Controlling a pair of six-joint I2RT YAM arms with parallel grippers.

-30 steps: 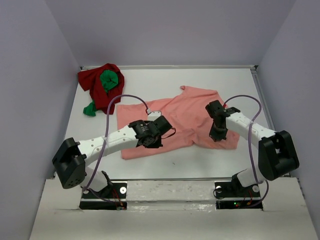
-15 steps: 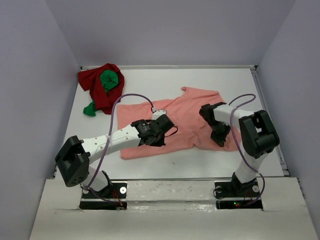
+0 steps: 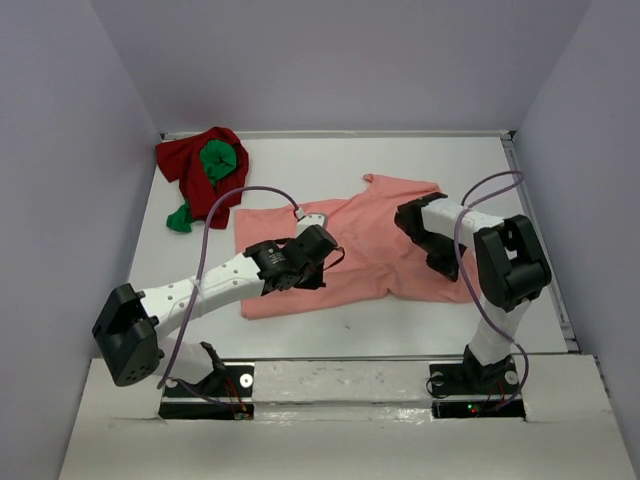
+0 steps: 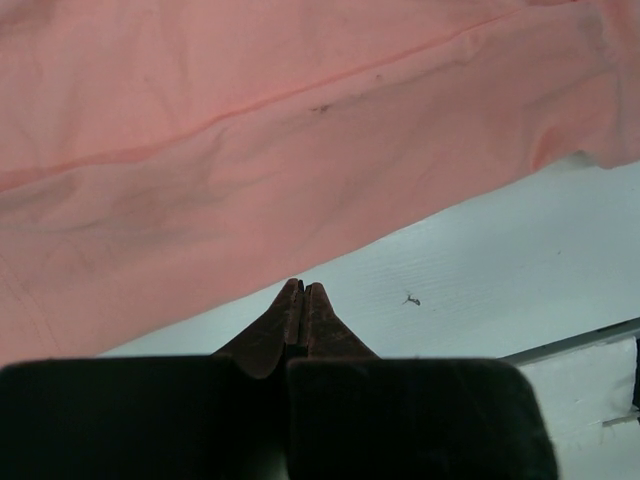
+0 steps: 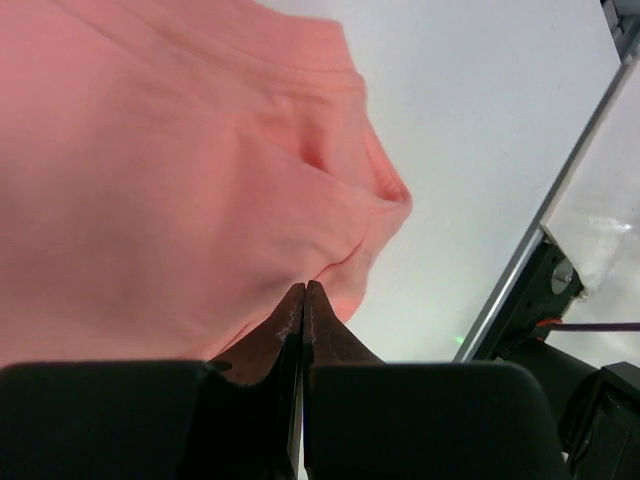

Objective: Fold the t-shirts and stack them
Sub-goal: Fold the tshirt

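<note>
Salmon-pink t-shirt point(image 3: 370, 240) spread, left tool point(image 4: 303, 290) and right tool point(image 5: 304, 288) closed at its edges; dark red t-shirt point(image 3: 193, 172), green t-shirt point(image 3: 218, 160) far-left.

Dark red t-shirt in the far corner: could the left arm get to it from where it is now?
Probably yes. The dark red t-shirt lies on that arm's side, with nothing standing between it and the shut left fingers, only flat salmon-pink t-shirt and table.
</note>
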